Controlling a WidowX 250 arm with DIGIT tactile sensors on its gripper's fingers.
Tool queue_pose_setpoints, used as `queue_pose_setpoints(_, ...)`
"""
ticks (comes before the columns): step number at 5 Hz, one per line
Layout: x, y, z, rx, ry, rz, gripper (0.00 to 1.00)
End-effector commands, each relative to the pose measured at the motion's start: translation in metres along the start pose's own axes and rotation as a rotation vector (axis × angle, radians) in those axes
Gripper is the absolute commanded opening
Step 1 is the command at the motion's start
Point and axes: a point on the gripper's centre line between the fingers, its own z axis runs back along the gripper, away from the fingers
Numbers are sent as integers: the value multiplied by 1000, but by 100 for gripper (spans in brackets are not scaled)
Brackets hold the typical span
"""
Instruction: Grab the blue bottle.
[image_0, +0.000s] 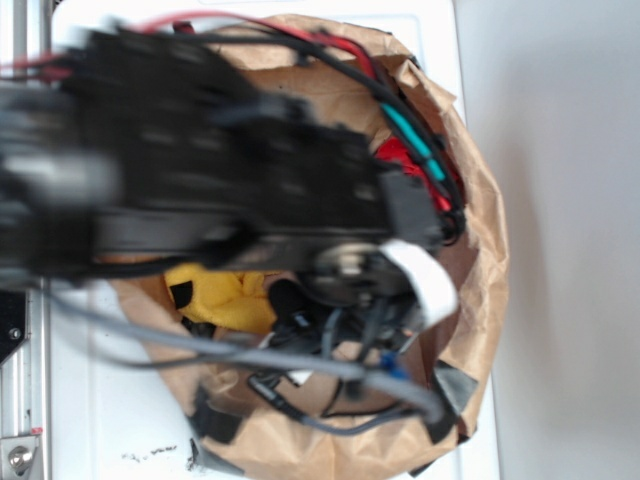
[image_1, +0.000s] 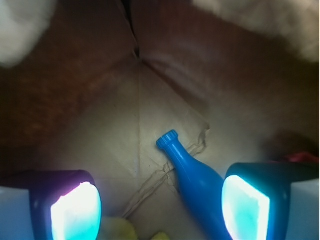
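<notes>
Brown paper lines the whole scene: a crumpled paper bag (image_0: 480, 200) sits open on a white surface (image_0: 100, 420), and the exterior view looks down into it past the blurred black arm (image_0: 200, 170) that fills most of the opening. Under the arm, a yellow towel (image_0: 225, 295) shows near the bag's left wall, and a scrap of red cloth (image_0: 400, 155) peeks out near the right wall. From the wrist view, the creased floor of the bag is lit, and the blue bottle (image_1: 192, 175) lies on its side there, cap pointing toward the far fold and body running back toward the right finger. The gripper (image_1: 160, 207) is spread wide, holding nothing; its right fingertip (image_1: 245, 207) overlaps the bottle's body, though contact cannot be told.
</notes>
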Motion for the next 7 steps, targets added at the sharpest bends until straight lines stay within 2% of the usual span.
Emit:
queue_pose_setpoints(1,24,1,8,14,-51,-56,100)
queue_pose_setpoints(2,22,1,12,28,-33,-90,100)
queue_pose_setpoints(3,19,6,9,18,1,-101,100)
queue_pose_setpoints(4,25,10,9,12,-25,-136,100)
queue_pose_setpoints(5,23,12,8,31,-6,-108,100)
queue_pose_setpoints(7,23,12,8,31,-6,-108,100)
